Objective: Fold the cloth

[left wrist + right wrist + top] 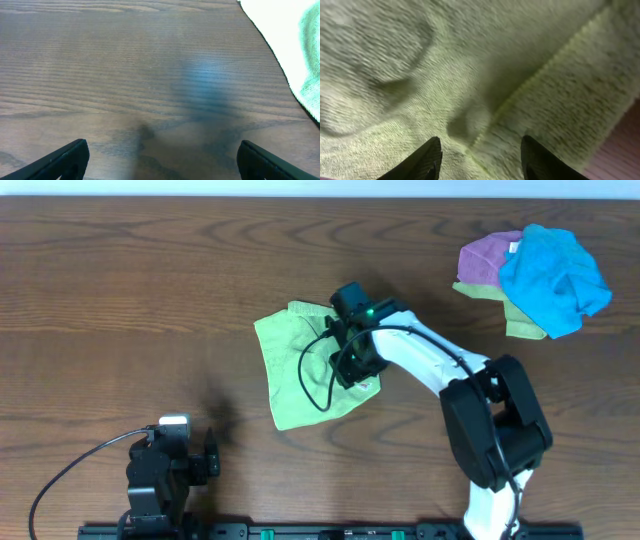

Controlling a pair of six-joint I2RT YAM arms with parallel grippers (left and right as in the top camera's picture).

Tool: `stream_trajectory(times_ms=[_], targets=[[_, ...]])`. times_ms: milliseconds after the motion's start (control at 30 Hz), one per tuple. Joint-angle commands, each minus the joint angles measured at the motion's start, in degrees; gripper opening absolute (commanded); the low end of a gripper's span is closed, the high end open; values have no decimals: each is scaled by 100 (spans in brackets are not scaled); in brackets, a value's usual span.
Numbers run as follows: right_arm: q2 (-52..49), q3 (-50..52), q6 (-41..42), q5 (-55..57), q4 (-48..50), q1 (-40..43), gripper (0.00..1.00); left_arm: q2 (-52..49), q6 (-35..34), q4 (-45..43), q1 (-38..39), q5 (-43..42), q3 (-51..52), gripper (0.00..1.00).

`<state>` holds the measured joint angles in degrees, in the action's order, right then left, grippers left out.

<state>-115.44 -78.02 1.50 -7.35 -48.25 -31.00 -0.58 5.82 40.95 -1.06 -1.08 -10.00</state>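
Note:
The lime-green cloth (pixel 290 365) lies rumpled at the table's middle, with part of it folded over. My right gripper (pixel 352 368) is down over the cloth's right part. In the right wrist view the cloth (pixel 445 65) fills the frame, with a hemmed edge running diagonally, and the right gripper (pixel 481 159) is open with its fingers either side of that edge. My left gripper (pixel 200 452) is at the front left, apart from the cloth. In the left wrist view the left gripper (pixel 162 160) is open and empty over bare wood, and the cloth's edge (pixel 300 45) shows at the upper right.
A pile of other cloths sits at the back right: a bright blue cloth (pixel 555 275) on top, a purple cloth (pixel 485 258) to its left, and narrow yellow-green strips (pixel 520 328) underneath. The wooden table (pixel 120 300) stretches out to the left.

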Motion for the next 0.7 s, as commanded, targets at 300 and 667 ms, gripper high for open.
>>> stream_trajectory(times_ms=[300,667], targets=[[-2,15,11,459,61,-166,45,37,-26,79,13,2,81,95],[-2,15,-94,715,48,-170,44,37,-26,79,13,2,81,95]])
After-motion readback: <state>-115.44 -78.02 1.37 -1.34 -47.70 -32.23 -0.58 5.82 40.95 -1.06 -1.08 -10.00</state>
